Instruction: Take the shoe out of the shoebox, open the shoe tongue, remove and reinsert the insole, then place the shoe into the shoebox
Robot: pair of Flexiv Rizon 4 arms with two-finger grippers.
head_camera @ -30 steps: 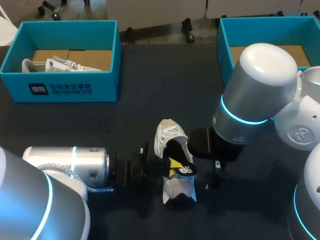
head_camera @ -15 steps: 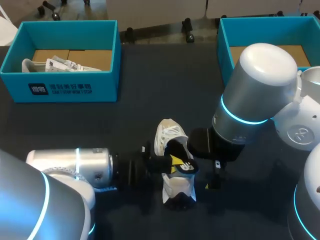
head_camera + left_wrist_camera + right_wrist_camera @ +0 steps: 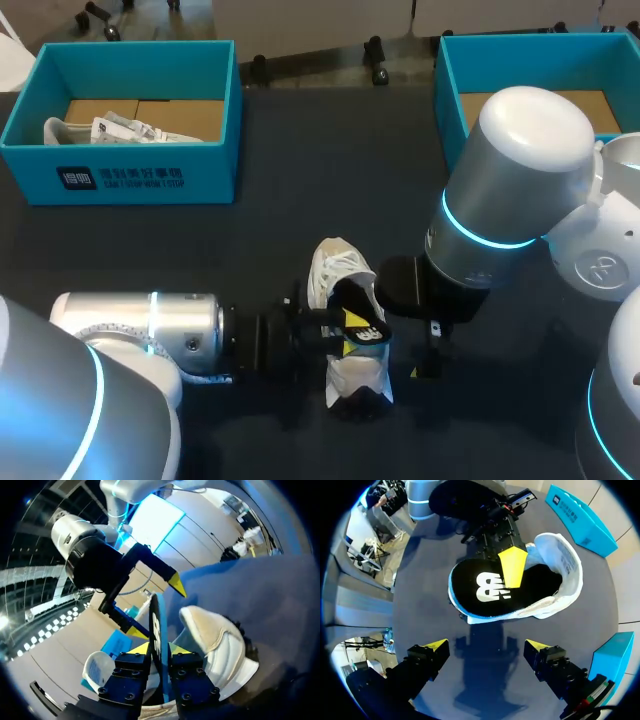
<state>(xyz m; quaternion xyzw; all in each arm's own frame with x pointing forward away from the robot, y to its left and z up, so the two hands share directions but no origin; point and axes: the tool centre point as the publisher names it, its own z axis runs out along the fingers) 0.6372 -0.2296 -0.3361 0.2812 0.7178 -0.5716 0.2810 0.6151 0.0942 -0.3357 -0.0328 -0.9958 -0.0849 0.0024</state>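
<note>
Shoe (image 3: pixel 338 268) lay mid-bench (image 3: pixel 300 180), well apart from both boxes. My left pincer (image 3: pixel 159 650) was clenched on the black insole (image 3: pixel 156 625), which sat partly in the shoe; my right pincer (image 3: pixel 487 647) hung released above. Unheld, the shoe might slide, or the insole buckle. The left box (image 3: pixel 215 110) held a white shoe (image 3: pixel 62 130) and paper (image 3: pixel 125 128); the right box (image 3: pixel 450 90) was partly hidden.
</note>
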